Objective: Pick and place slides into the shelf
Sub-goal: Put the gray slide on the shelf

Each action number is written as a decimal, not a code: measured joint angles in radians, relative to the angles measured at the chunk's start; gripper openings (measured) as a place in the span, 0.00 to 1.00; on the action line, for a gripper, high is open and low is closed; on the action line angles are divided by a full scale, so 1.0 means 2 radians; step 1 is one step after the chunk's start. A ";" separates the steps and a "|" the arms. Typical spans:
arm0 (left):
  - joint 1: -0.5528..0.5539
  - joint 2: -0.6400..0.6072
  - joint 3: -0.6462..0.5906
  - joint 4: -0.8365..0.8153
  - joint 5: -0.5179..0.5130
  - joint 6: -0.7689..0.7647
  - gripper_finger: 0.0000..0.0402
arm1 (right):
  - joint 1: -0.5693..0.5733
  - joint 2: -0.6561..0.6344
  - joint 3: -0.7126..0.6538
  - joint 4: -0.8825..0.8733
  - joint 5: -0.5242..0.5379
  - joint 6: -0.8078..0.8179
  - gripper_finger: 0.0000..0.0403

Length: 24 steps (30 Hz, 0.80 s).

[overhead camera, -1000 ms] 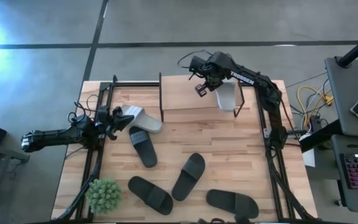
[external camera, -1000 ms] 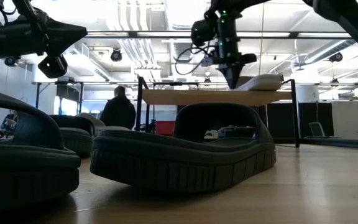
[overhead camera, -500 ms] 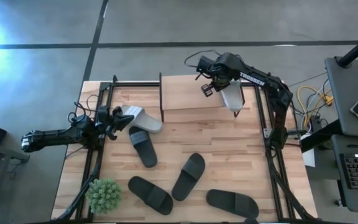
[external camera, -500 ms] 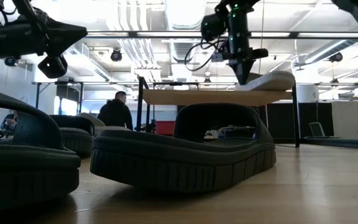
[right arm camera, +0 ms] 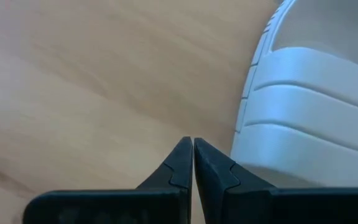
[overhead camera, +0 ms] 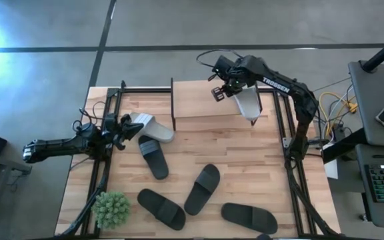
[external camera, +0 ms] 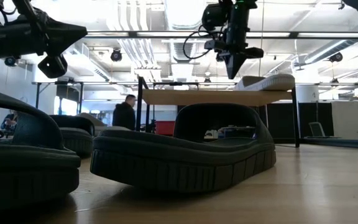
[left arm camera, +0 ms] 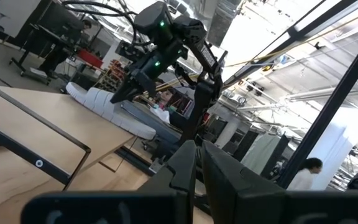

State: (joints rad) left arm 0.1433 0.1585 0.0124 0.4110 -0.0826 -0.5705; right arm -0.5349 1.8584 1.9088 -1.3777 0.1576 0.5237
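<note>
Table [overhead camera: 259, 160]: wooden top, carries everything below

Shelf [overhead camera: 199, 100]: black frame, light top board, at the far edge of the table. One light grey slide [overhead camera: 246, 103] lies on the board toward its right end, the only one placed

Step in hand, as judged: the right arm clears the placed slide. Done well, it rises straight off the board so the fingers do not drag the strap or nudge the slide toward the edge, then swings toward the loose pairs

Slides to go: second light grey slide [overhead camera: 149, 125] just beside the left gripper [overhead camera: 121, 124]; four black slides [overhead camera: 153, 158] scattered across the near half of the table

Plant [overhead camera: 110, 209]: near left corner, apart from the work

Right arm: reaches far over the shelf, elbow bent; right gripper [overhead camera: 220, 90] points down above the board, just beside the placed slide, fingers pressed together, holding nothing

Left arm: held raised over the table's left side, fingers pressed together, empty
</note>
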 joint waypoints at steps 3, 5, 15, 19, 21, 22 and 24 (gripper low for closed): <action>0.000 -0.001 0.000 0.001 0.000 0.000 0.03 | 0.000 0.001 -0.013 0.012 0.008 -0.006 0.02; 0.000 -0.001 0.000 0.000 0.000 0.000 0.03 | 0.000 0.001 -0.023 0.024 0.034 -0.014 0.02; 0.000 -0.001 0.000 0.000 0.000 0.000 0.03 | -0.011 0.001 -0.047 0.044 0.107 -0.034 0.02; 0.000 -0.001 0.000 0.000 0.000 0.000 0.03 | -0.021 -0.001 -0.058 0.044 0.105 -0.022 0.02; 0.000 -0.001 0.000 0.000 0.000 0.000 0.03 | -0.022 -0.001 -0.061 0.045 0.106 -0.011 0.02; 0.000 -0.001 0.000 0.000 0.000 0.000 0.03 | -0.022 -0.001 -0.061 0.046 0.106 -0.006 0.02; 0.000 -0.001 0.000 0.000 0.001 0.000 0.03 | -0.022 -0.001 -0.059 0.050 0.100 -0.001 0.02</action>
State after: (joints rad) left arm 0.1436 0.1566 0.0116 0.4110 -0.0815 -0.5709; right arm -0.5793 1.8565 1.7909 -1.2781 0.3575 0.5221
